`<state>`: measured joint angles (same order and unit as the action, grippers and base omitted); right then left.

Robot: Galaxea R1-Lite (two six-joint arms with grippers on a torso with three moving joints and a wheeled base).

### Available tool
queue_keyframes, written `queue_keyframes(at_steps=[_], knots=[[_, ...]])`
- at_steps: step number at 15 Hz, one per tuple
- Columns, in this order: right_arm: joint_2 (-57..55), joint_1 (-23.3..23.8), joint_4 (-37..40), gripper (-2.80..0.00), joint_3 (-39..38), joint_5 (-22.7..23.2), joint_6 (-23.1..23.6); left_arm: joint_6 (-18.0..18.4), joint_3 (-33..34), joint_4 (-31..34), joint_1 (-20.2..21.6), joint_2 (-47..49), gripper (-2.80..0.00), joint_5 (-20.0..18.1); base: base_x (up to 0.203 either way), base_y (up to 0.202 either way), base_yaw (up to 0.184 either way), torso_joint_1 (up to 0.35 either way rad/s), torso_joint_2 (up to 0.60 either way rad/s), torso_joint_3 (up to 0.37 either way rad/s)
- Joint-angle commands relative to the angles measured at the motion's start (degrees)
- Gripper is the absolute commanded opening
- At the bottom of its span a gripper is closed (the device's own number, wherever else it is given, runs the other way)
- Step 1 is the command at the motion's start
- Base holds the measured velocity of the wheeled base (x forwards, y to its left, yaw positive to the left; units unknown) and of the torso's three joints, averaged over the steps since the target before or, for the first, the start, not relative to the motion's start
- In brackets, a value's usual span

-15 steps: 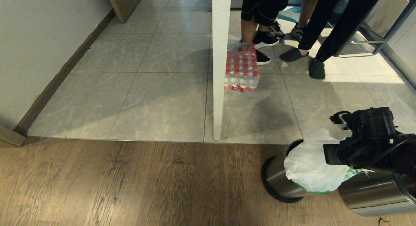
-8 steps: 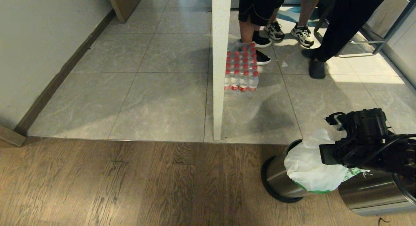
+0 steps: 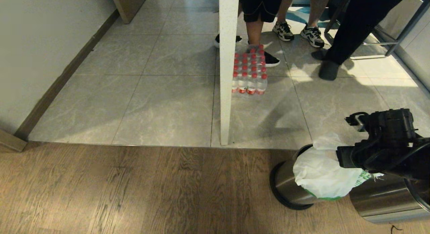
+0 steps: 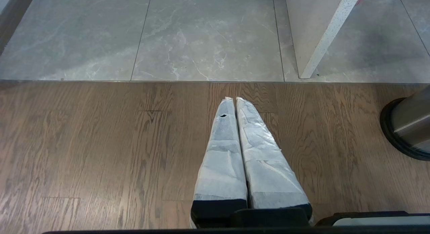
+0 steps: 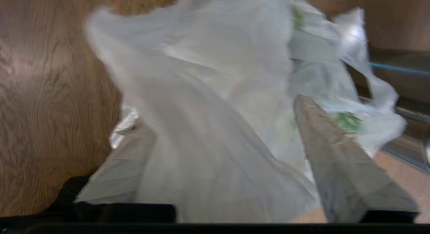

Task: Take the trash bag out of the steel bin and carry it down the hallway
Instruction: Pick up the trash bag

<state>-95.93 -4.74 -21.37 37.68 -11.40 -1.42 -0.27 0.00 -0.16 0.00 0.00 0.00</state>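
Between the right claw's [image 5: 218,153] spread fingers [image 5: 336,153] lies the trash bag [image 3: 319,177], bulging from the upright steel bin [image 3: 285,183], mouth toward the claw; a few seconds ago it pinched shut.

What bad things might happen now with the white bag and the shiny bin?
1. The right gripper has its fingers spread wide with the trash bag loose between them, so closing might catch only a thin fold that could slip or tear.
2. The bag sits in the steel bin, which stands beside a second steel bin; pulling might drag or topple it.
3. People's feet stand on the tiles ahead, possibly blocking the way.
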Motion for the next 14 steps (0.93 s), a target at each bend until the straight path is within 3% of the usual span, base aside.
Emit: queue_keyframes(at_steps=[1,4,11,14], knots=[[1.43,1.65,-0.09,0.0,-1.39,-0.11,-0.07,-0.08,0.0,-0.02,0.0,0.0,-2.8,0.0,0.0,0.0,0.0,0.0,0.0,0.0],[1.35,3.48,-0.19,0.0,-2.66,-0.37,-0.14,-0.08,0.0,-0.02,0.0,0.0,-2.8,0.0,0.0,0.0,0.0,0.0,0.0,0.0],[0.19,8.08,0.01,0.0,-4.52,0.49,-9.24,-0.08,0.0,-0.02,0.0,0.0,-2.8,0.0,0.0,0.0,0.0,0.0,0.0,0.0],[-1.1,11.6,-0.58,0.0,-4.62,0.61,-9.92,-0.08,0.0,-0.02,0.0,0.0,-2.8,0.0,0.0,0.0,0.0,0.0,0.0,0.0]])
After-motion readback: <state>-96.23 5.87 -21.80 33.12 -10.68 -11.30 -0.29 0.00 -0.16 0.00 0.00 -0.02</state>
